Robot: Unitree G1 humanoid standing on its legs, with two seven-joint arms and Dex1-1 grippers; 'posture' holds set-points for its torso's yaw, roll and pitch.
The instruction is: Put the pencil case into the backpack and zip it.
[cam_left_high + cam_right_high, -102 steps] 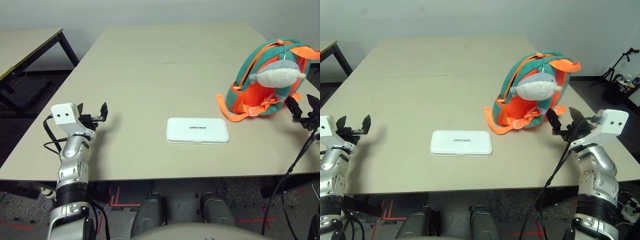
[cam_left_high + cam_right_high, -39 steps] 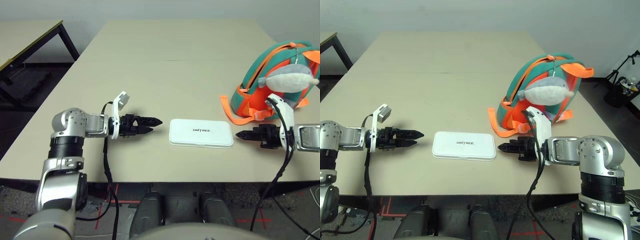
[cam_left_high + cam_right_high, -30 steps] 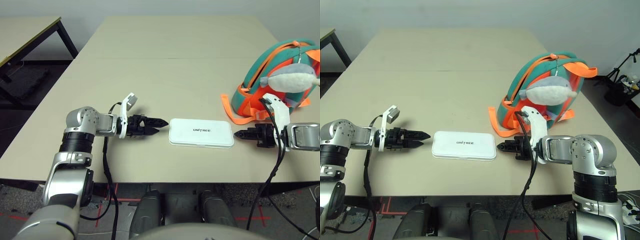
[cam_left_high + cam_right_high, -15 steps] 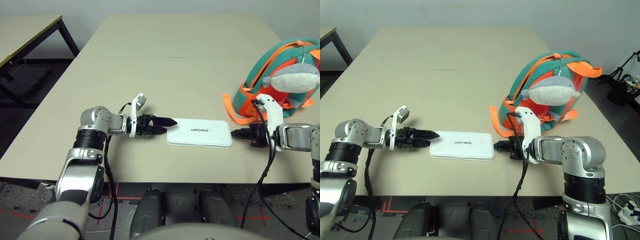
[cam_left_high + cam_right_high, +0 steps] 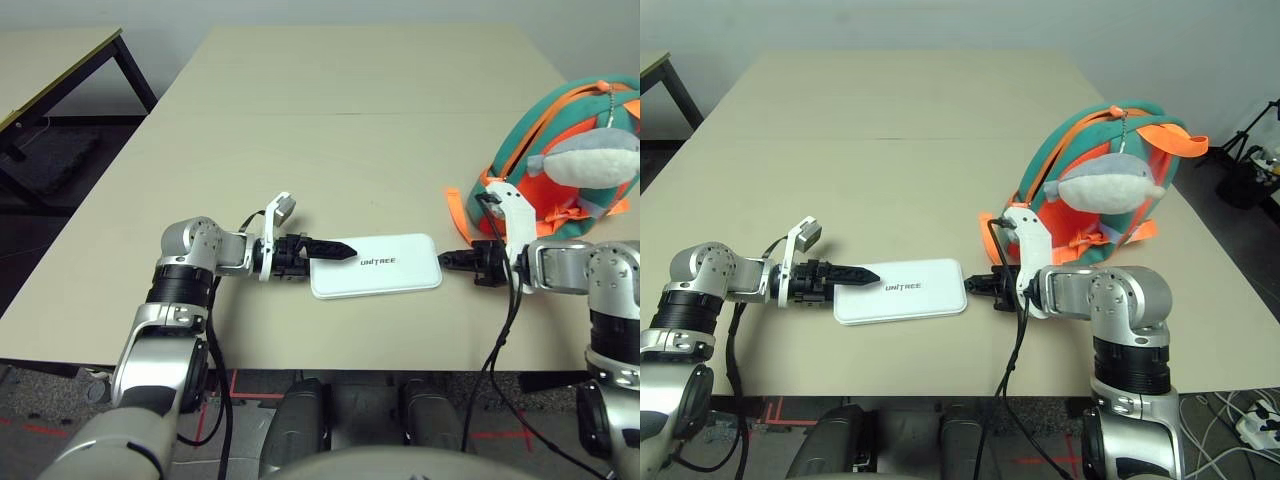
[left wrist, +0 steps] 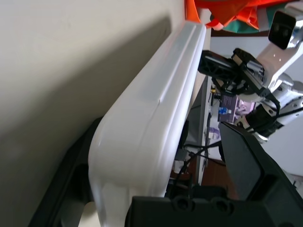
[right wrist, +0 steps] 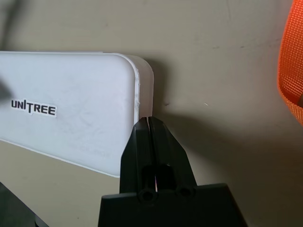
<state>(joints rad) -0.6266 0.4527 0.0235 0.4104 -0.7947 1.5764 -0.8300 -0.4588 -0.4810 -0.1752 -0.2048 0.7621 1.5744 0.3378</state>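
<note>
On the beige table (image 5: 330,130) lies the flat white rounded pencil case (image 5: 375,264) (lettered UNITREE), its left end between the spread left gripper (image 5: 335,250) fingers; the shut right gripper (image 5: 447,258) touches its right end, beside the teal-and-orange backpack (image 5: 540,140).

Beige table (image 5: 330,120); white pencil case (image 5: 376,265) lies flat between both grippers, teal-orange backpack (image 5: 560,150) stands just beyond the right gripper (image 5: 447,259).

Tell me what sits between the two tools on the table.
Only the pencil case lies between them: the left tool straddles its one short end and the shut right tool meets the other, as the left eye view shows.
</note>
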